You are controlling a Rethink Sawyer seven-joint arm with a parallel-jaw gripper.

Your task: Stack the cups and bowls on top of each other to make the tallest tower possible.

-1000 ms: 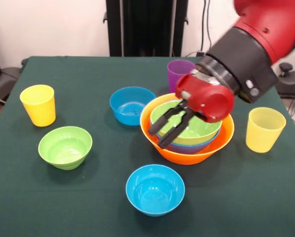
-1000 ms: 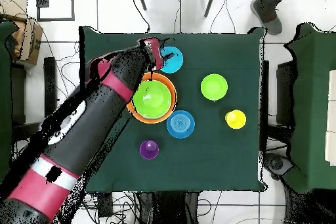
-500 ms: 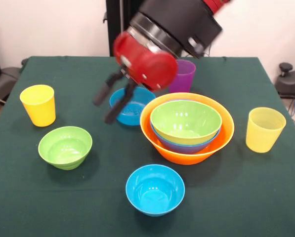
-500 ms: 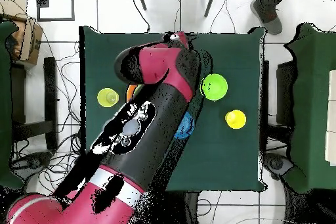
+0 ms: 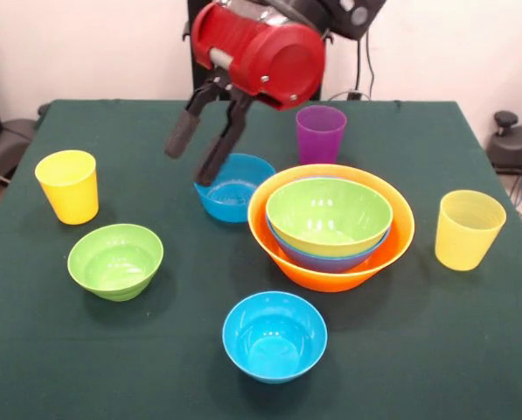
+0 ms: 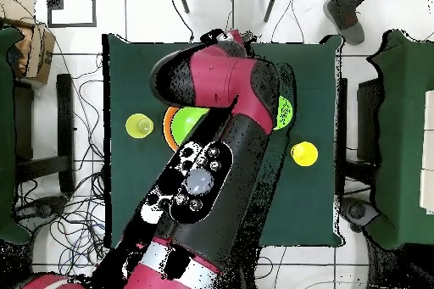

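Open gripper (image 5: pixel 199 144) seemingly above small blue bowl (image 5: pixel 233 187).

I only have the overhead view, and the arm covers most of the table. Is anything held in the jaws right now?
Observer: No. In the front view the gripper is empty, jaws open, raised by a small blue bowl.
Operator: What's in the tower so far?
Observer: The orange bowl holds a blue bowl, with a green bowl nested inside that.
Operator: And the purple cup?
Observer: The purple cup stands upright on the table behind the orange bowl, not stacked.
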